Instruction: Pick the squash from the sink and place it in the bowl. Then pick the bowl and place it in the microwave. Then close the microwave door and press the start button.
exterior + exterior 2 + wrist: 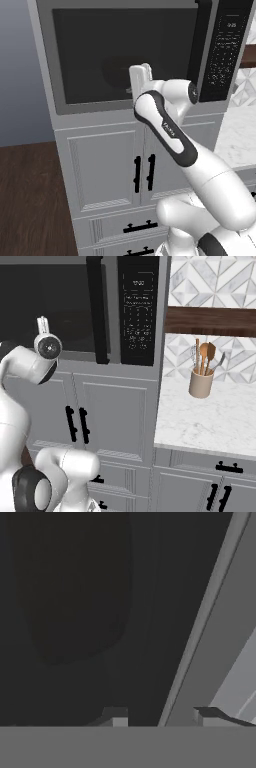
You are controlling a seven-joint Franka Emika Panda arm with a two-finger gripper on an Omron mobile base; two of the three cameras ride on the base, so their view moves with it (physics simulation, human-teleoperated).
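The microwave door [125, 55] is shut. The gripper [159, 716] is held against its lower window edge, for pushing; jaws' state cannot be told.

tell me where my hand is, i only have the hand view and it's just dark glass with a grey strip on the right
observer: The gripper is close up to the microwave door, at the lower part of its window.
operator: is the door shut
observer: It looks shut: its handle sits right beside the control panel.
operator: which way is the panel from my hand
observer: To the right of it, past the handle, as both base views show.
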